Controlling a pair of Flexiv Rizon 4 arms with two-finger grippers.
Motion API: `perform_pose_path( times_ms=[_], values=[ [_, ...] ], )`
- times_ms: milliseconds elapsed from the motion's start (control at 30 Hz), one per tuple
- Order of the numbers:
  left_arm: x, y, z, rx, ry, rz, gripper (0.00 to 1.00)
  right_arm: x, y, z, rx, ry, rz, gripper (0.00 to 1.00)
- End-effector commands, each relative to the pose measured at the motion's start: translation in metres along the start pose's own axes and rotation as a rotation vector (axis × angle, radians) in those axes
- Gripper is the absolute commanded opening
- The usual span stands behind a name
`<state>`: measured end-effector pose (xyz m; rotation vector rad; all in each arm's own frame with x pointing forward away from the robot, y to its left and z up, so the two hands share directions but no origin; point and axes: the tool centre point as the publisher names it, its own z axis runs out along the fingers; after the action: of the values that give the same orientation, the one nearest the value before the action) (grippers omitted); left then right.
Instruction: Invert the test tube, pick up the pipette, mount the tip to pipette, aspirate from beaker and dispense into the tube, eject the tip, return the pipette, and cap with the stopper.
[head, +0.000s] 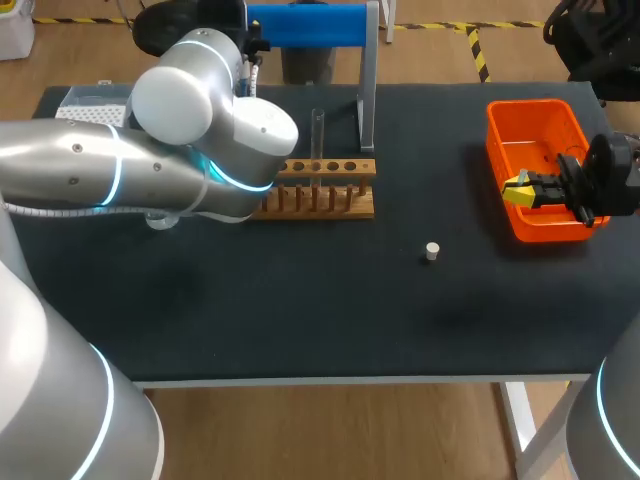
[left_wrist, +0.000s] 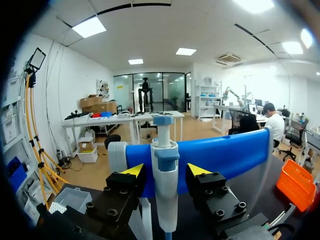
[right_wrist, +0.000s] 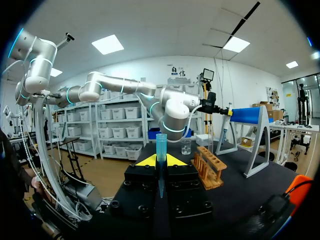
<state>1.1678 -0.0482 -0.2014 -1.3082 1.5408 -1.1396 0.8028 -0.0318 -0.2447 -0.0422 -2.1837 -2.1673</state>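
The left gripper (left_wrist: 165, 172) stands with its jaws parted on either side of the pipette (left_wrist: 165, 200). A sliver of gap shows at each finger, so it has hold of nothing. The pipette hangs upright on the blue stand (left_wrist: 225, 155), which sits at the upper middle of the head view. At the right edge of that view the right gripper (head: 522, 190) hovers over the orange bin (head: 500, 130), its jaws nearly together and pinching a slim blue pipette tip (right_wrist: 161, 142) that points down. The test tube (head: 318, 135) stands in the wooden rack (head: 330, 168) at centre. The stopper (head: 432, 251) lies loose on the table (head: 300, 320), lower right of the rack. The main risk looks to be an off-centre squeeze, which could tilt the pipette or nudge it off the stand. The left arm's bulky joints also sit close over the rack, so a careless swing could clip the tube. The tip is thin and could slip or cock sideways in its pinch.
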Motion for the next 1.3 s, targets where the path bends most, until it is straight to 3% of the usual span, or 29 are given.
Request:
perform_pose_path(
  times_ms=[33,867,1300],
  values=[
    [-0.0013,0.0030,0.0032,0.013,0.006,-0.002,0.50,0.0004,0.0000,-0.0002,0.001,0.000,0.000,0.00],
    [-0.0022,0.0015,0.0084,0.005,0.007,0.004,0.46,0.0004,0.0000,-0.0002,0.001,0.000,0.000,0.00],
    [-0.0019,0.0016,0.0080,-0.002,-0.004,0.002,0.23,0.0004,0.0000,-0.0002,0.001,0.000,0.000,0.00]
  ],
)
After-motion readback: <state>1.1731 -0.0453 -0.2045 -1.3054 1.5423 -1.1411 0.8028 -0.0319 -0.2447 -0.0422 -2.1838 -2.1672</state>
